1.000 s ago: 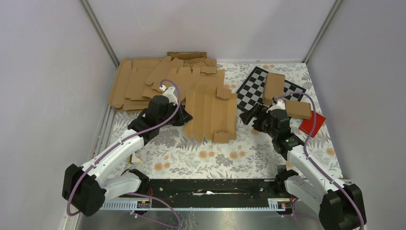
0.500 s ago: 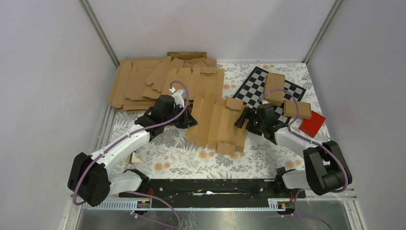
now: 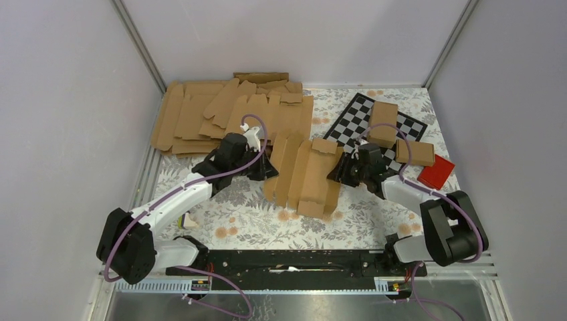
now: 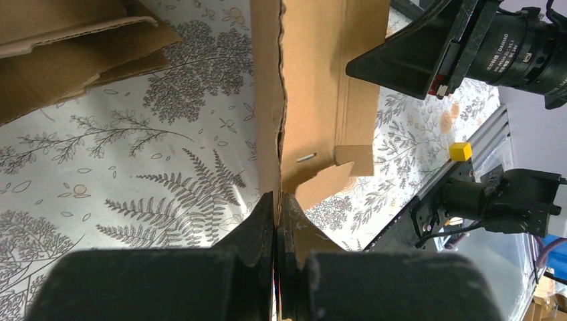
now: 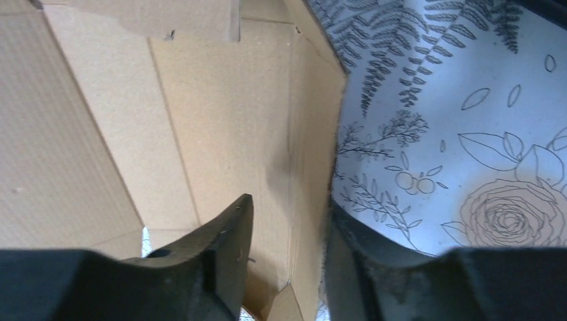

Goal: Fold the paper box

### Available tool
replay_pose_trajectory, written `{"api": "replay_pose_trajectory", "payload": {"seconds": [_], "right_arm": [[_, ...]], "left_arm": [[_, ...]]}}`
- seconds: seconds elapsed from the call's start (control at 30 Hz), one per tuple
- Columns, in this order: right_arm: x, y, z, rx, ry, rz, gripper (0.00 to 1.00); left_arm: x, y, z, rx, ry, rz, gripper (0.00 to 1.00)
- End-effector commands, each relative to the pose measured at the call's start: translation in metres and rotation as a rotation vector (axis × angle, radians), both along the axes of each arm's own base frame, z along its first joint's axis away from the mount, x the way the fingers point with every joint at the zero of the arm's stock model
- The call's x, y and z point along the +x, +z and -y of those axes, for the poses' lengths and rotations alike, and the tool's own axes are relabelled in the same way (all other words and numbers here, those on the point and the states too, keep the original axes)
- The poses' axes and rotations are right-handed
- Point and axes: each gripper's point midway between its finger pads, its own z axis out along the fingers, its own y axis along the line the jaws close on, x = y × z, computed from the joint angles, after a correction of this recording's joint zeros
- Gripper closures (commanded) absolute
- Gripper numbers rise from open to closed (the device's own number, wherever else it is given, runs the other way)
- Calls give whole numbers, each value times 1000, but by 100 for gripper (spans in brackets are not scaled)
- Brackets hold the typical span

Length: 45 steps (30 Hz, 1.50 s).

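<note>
The paper box is a flat brown die-cut sheet with creases, lying mid-table and lifted a little on its left side. My left gripper is shut on the sheet's left edge. In the left wrist view the edge of the paper box runs straight into the pinched left gripper. My right gripper is at the sheet's right edge. In the right wrist view the right gripper is open, and a narrow side panel of the paper box lies between its fingers.
A pile of flat brown blanks covers the back left. A checkerboard mat at the back right carries two folded cartons, with a red block beside them. White walls close in the sides.
The left gripper has dragged the sheet slightly right and toward me. The right arm came down at the sheet's right edge, and its jaws have narrowed around that edge.
</note>
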Motion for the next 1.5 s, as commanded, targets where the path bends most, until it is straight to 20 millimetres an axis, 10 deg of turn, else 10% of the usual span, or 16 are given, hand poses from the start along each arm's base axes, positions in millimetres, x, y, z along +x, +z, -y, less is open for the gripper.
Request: {"api": "replay_pose_trajectory", "payload": {"seconds": [0.0,0.43,0.8,1.47], "right_arm": [[9,41,-15,50,82,116,64],[13,89,1,-47,53,344,61],[-29,24,-7,-65,140,171,19],[-66,-8,-13,-252,266,77,0]], "left_arm": [[1,36,15,-124,-46,122,100],[-17,81,39,-303,-126,277,100],[-24,44,52,-186,-97,331,100],[-16,33,47,-143,-42,398,100]]}}
